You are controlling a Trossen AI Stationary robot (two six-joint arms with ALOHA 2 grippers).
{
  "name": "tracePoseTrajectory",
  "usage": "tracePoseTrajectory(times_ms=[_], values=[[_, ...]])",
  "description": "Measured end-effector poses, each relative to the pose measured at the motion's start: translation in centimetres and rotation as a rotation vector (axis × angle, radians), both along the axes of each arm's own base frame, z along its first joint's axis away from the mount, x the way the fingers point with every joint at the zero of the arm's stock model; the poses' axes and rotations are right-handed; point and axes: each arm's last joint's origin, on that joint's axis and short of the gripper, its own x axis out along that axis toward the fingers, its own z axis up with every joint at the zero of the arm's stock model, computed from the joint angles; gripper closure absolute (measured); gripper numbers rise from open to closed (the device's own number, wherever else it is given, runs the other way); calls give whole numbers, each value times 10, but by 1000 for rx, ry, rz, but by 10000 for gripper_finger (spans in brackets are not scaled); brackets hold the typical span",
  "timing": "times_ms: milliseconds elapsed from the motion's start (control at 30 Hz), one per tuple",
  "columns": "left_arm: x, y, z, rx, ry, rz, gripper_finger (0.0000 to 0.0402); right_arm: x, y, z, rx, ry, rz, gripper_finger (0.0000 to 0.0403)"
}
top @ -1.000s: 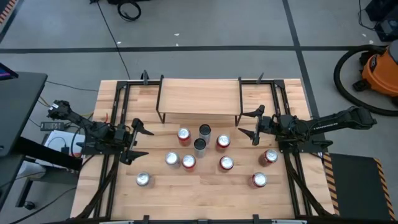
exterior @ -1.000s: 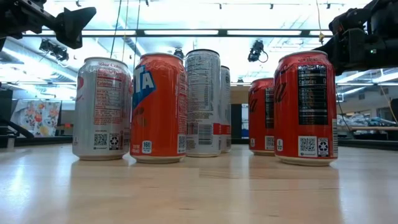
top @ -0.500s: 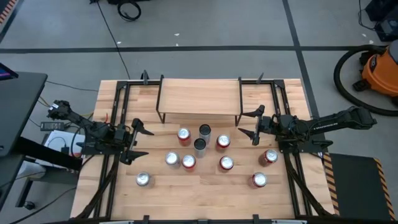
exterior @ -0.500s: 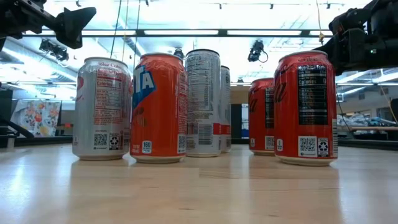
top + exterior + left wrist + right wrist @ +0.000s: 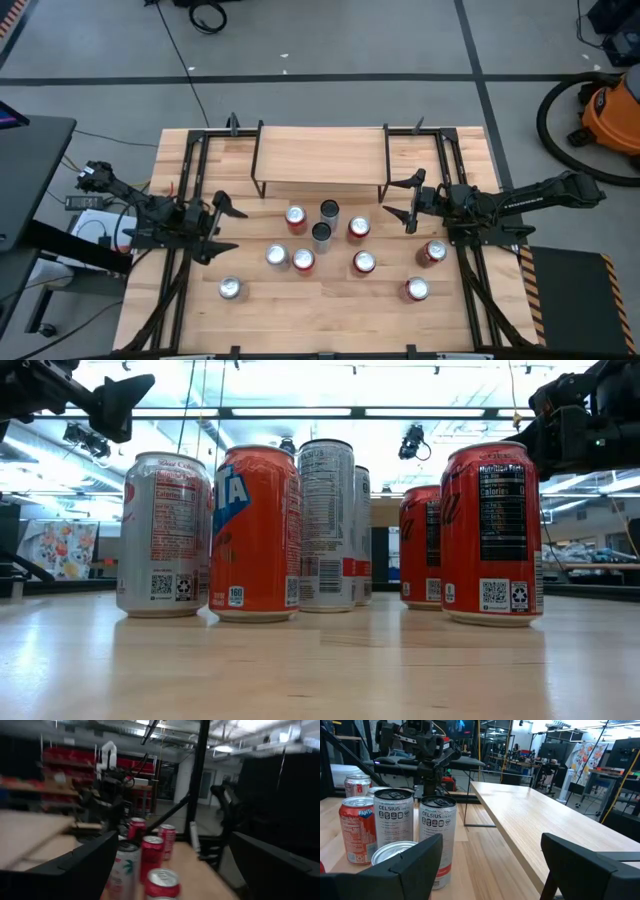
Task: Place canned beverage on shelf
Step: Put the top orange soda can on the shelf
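High view: cans [image 5: 322, 236] before the bare shelf [image 5: 320, 154], seemingly untouched.

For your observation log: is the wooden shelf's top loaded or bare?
Bare: the light wood plank shelf carries nothing; all cans stand on the table.

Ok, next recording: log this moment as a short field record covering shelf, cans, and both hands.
shelf: shelf at the table's far edge, nothing on top
cans: ten cans upright on the table in front of the shelf, none held
left hand: left hand open, empty, left of the cans
right hand: right hand open, empty, at the shelf's right front corner
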Motion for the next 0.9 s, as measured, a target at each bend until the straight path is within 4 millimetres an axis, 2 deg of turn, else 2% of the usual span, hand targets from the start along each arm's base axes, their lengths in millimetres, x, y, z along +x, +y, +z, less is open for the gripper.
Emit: tracePoseTrajectory(times_ms=[100, 300, 500, 667, 800, 900], values=[[0, -1, 0, -103, 18, -50, 8, 0, 0, 0, 0, 0, 0, 55], [-1, -1, 3, -94, -16, -63, 8, 0, 0, 0, 0, 0, 0, 55], [-2, 0, 7, -216, -38, -93, 8, 0, 0, 0, 0, 0, -1, 55], [-3, 3, 11, -259, -69, -23, 8, 0, 0, 4, 4, -46, -7, 55], [-3, 4, 11, -264, -74, 21, 8, 0, 1, 7, 164, -113, 50, 55], [-4, 4, 14, -275, -98, 20, 8, -1, 1, 12, 195, -174, 75, 55]])
